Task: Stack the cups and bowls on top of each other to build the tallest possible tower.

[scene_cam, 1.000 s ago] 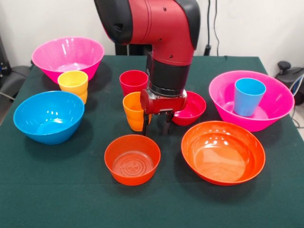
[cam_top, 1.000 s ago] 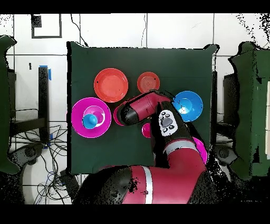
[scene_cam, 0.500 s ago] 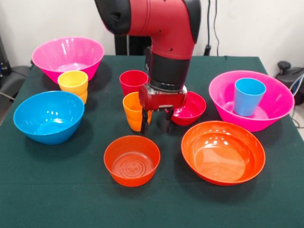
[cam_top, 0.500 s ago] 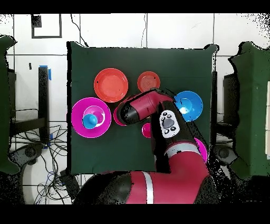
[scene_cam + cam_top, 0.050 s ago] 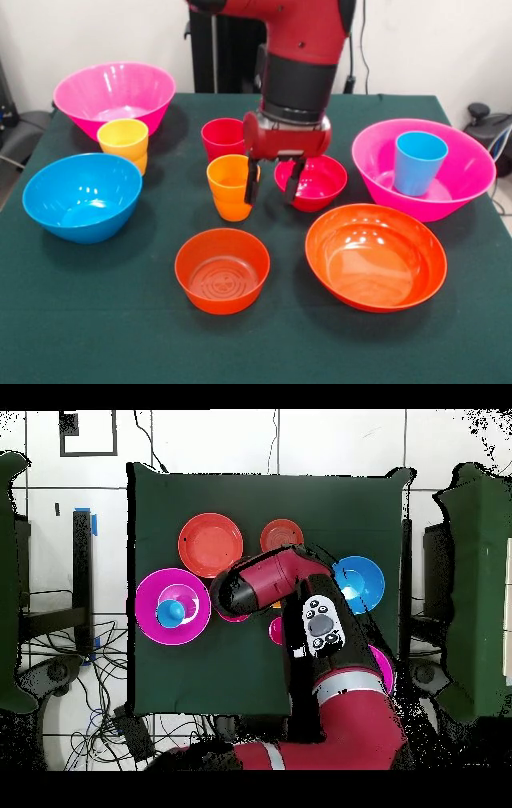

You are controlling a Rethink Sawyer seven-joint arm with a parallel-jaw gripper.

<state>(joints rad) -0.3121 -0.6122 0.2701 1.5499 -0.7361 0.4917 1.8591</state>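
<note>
The glossy orange plastic cup point(image 5: 231, 186) stands upright on the green-covered worktop point(image 5: 120, 320), just beside the gripper point(image 5: 273, 187) on its left as seen from the front. The gripper hangs above the worktop with its two black fingers point(image 5: 251, 186) spread apart and nothing between them. The small crimson plastic bowl point(image 5: 314, 182) sits just beside it on the other side. The red plastic cup point(image 5: 223, 138) stands behind the orange cup. In front of the gripper lie the small orange plastic bowl point(image 5: 222, 269) and the wide shallow orange bowl point(image 5: 375, 255). Further right, the blue plastic cup point(image 5: 418, 162) stands inside a large pink plastic bowl point(image 5: 464, 178). Well to the left are the yellow plastic cup point(image 5: 124, 142), the medium blue plastic bowl point(image 5: 82, 196) and the second large pink bowl point(image 5: 114, 94).
</note>
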